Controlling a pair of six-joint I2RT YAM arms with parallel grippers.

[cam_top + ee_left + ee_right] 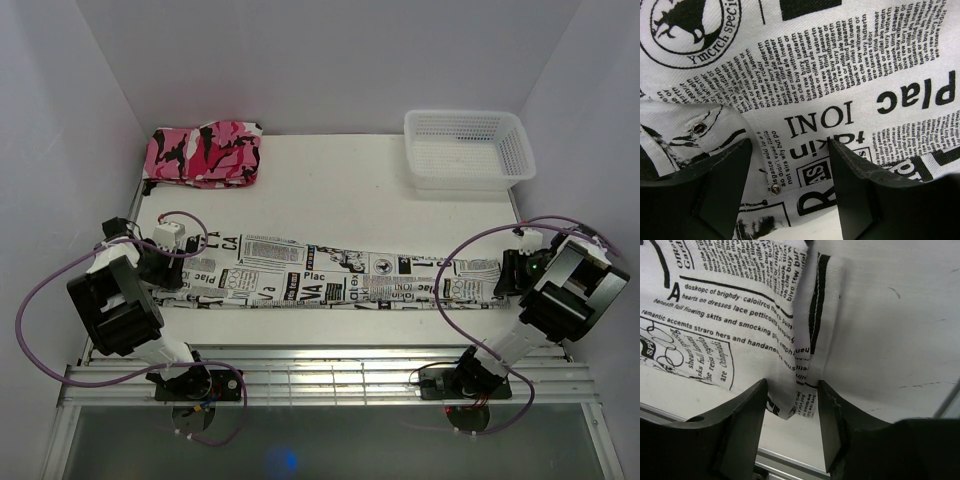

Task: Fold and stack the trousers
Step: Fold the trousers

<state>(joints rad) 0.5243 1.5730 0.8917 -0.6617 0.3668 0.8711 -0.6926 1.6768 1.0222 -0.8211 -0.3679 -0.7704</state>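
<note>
The trousers (340, 275), white with black newspaper print, lie stretched flat in a long band across the table (350, 190). My left gripper (185, 268) is at their left end. In the left wrist view it (790, 150) stands open just above the printed cloth (840, 75), near a flap with metal studs. My right gripper (503, 275) is at their right end. In the right wrist view its (791, 387) jaws stand apart with a folded hem corner (805, 365) of the trousers (730, 315) hanging between them, not pinched.
A pink, black and white camouflage garment (205, 152) lies folded at the back left. A white mesh basket (468, 148) stands at the back right. Metal rails (330, 375) run along the near edge. White walls close in both sides.
</note>
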